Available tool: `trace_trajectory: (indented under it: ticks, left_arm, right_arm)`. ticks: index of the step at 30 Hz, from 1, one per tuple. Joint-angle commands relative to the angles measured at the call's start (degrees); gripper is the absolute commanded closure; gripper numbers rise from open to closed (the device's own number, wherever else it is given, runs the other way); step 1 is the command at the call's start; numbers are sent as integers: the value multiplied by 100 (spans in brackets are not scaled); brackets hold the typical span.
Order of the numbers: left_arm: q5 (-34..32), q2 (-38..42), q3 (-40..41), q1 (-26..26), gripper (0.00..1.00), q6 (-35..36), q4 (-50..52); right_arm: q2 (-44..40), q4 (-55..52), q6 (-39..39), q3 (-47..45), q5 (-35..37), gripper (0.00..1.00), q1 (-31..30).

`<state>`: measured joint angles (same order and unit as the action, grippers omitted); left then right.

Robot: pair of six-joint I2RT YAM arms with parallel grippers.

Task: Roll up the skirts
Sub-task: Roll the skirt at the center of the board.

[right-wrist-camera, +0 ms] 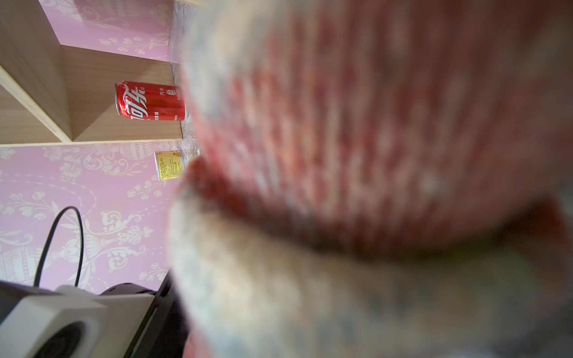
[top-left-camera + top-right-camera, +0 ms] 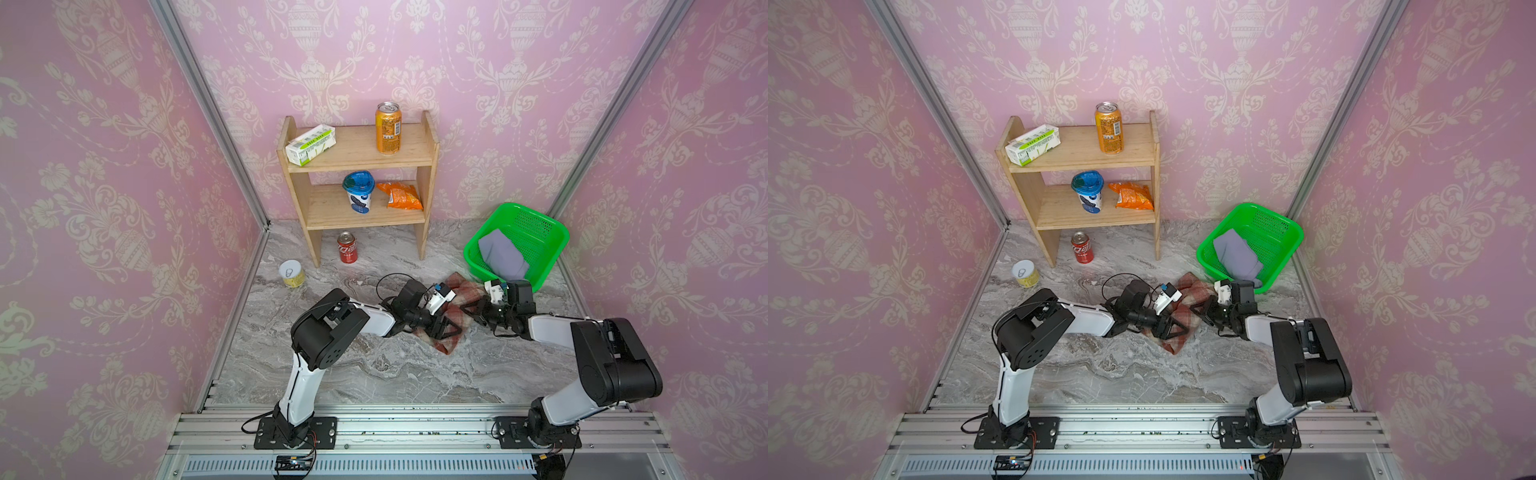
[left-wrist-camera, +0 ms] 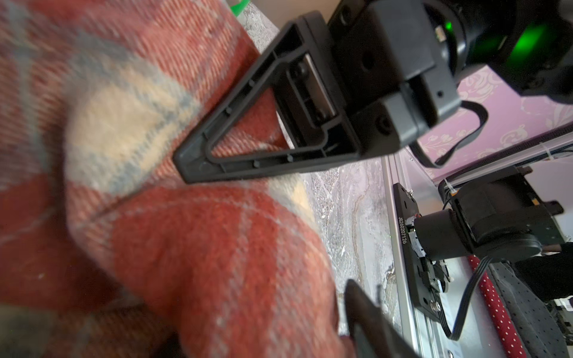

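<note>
The plaid skirt (image 2: 462, 289) lies bunched in a long, thick bundle on the marble table (image 2: 374, 374), running from just beside the near corner of the green basket (image 2: 536, 230) back toward the arms. In the left wrist view its woolly red-brown and cream cloth (image 3: 217, 248) shows a rounded fold. In the right wrist view the same cloth (image 1: 372, 124) sits so close that it is only a blur.

The lavender-grey skirt (image 2: 500, 255) rests inside the basket in a loose heap, one end reaching toward the near wall.

Both arms meet over the plaid bundle. The left claw (image 2: 453, 330) is down on the nearer part of the cloth. Both of its fingers (image 3: 369, 313) show in its wrist view, well apart with cloth bulging between them, so the claw looks spread. The right claw (image 2: 467, 311) points toward the left one, and the tip of its finger (image 3: 198, 164) presses into the plaid. It is seen side-on, so whether it is pinching the cloth cannot be told.

Behind the bundle stands a wooden shelf (image 2: 357, 145). Its top board carries a white and green box (image 2: 311, 145) and an orange can (image 2: 388, 129). The lower board holds a blue-lidded cup (image 2: 358, 197) and an orange snack bag (image 2: 401, 195). A red can (image 2: 347, 248) stands on the table between the shelf's legs, and a yellow tin (image 2: 291, 273) stands to the left of it.
</note>
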<state>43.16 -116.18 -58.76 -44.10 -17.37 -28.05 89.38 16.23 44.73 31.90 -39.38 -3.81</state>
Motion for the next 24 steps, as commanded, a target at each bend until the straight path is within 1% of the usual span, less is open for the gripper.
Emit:
trace_trajectory:
  ticks: [1,3,5,6,8,10,11,15,18,22,24]
  left_arm:
    - [-1032,826,196,-32,1,1120,1144]
    - [-1814,1316,267,-45,1,1672,1565]
    - [-2522,1773,354,-192,1,2303,1766]
    - [-2827,1920,329,-341,1,2660,1935]
    - [-3700,2129,262,-853,1,3756,2277]
    - [-4154,2204,302,-1307,1,4459,2253]
    - [-4217,2183,296,-1454,1,4650,2233]
    - [-4460,1807,62,-1763,1,4881,2339]
    - [-4535,1403,-41,-1842,1,4828,2118]
    - [-5263,795,-415,-1844,1,4691,2109]
    - [-5400,571,-590,-1835,1,4685,2258]
  right_arm:
    - [-121,-484,-223,143,163,100,-49]
    - [-174,-578,-244,161,183,100,-52]
    - [-207,-655,-246,169,209,100,-62]
    - [-202,-657,-230,170,211,100,-67]
    - [-210,-647,-194,153,219,100,-84]
    - [-226,-656,-188,152,219,100,-95]
    - [-244,-677,-187,154,216,100,-86]
    - [-332,-800,-218,188,220,100,-93]
    - [-399,-884,-275,195,194,100,-84]
    - [-475,-933,-307,169,150,100,-90]
    - [-510,-970,-315,162,125,100,-76]
